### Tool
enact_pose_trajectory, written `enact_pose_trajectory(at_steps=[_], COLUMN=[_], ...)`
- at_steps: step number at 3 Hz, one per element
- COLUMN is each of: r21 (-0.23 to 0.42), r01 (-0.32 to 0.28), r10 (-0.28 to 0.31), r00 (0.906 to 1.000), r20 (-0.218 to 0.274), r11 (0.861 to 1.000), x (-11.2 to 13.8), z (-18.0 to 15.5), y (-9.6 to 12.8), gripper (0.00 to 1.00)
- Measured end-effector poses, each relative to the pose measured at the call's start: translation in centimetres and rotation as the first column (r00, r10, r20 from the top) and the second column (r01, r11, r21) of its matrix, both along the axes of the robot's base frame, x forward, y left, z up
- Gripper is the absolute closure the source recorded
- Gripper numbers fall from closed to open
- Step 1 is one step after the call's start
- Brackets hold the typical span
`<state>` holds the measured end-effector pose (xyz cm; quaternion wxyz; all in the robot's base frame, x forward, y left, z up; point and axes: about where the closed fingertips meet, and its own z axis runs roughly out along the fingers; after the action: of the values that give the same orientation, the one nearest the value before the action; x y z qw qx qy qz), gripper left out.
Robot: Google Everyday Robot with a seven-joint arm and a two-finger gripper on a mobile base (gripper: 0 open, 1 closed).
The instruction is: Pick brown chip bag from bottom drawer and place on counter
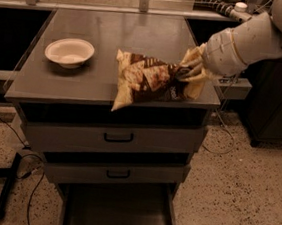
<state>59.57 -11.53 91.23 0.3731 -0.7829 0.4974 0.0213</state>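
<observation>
The brown chip bag (pixel 147 80) is dark brown with pale yellow ends and hangs over the front right part of the grey counter (pixel 108 38). Its lower left corner dips past the counter's front edge. My gripper (pixel 188 71) is shut on the bag's right end, and my white arm (pixel 244 40) reaches in from the upper right. The bottom drawer (pixel 115 212) is pulled out below, and its grey floor shows nothing on it.
A white bowl (pixel 69 51) sits on the counter's left side. Two shallower grey drawers with black handles (pixel 118 138) are closed below the counter. Cables and a black stand foot (pixel 7 186) lie on the speckled floor at the left.
</observation>
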Motion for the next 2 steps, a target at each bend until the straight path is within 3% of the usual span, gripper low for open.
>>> enact_pose_trajectory(at_steps=[1,2], r21=[0.062,0.129], r01=[0.078,0.247], r10=[-0.076,-0.247], r00=[0.9968,0.9689], r20=[-0.022,-0.022], r11=[0.995,0.96], x=[4.0,6.4], z=[0.3,0.8], y=[0.6,0.2], gripper=[1.0,1.0])
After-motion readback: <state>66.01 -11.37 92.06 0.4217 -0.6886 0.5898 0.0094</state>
